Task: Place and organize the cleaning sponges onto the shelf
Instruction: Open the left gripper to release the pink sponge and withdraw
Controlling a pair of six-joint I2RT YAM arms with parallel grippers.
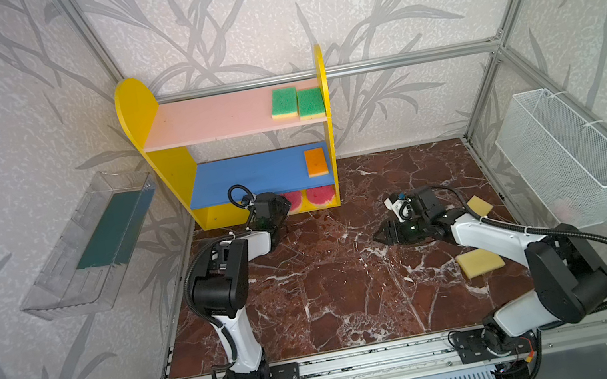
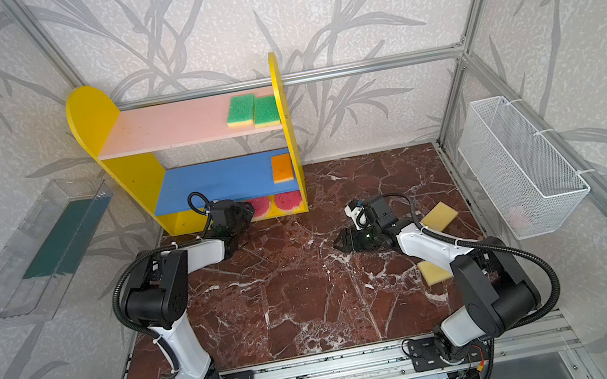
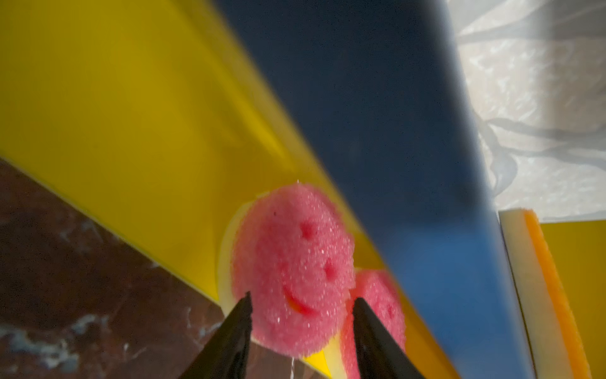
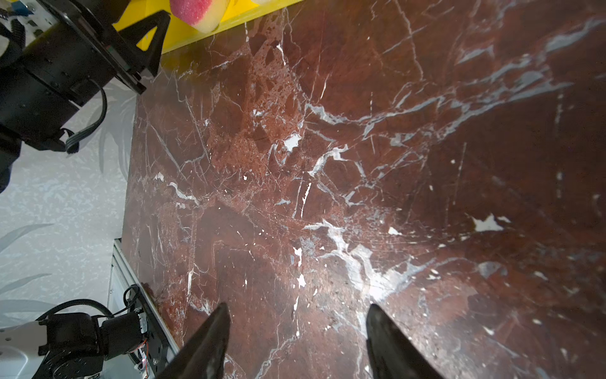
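Top views, both alike, show the shelf (image 1: 149, 112) at the counter's (image 1: 334, 299) far edge carrying five sponges: two green sponges (image 1: 283, 103) (image 1: 310, 103) side by side at the right end of the pink board (image 1: 213, 118); one orange sponge (image 1: 316, 162) at the right end of the blue board (image 1: 248, 175); two pink sponges (image 1: 294, 200) (image 1: 321, 195) on the yellow base (image 1: 220, 215); two yellow sponges (image 1: 480, 206) (image 1: 480, 263) lie near the counter's right edge, so I reckon those are what is left. Left wrist view: the left hand (image 3: 301, 298) is spread, a finger either side of the nearer of the pink sponges, which lies smiley-up on the base, a small gap from its twin; it doesn't look squeezed to me. Right wrist view: the right hand (image 4: 296, 306) is spread over bare counter, nothing between its fingers; fetching the yellow pair looks like its job.
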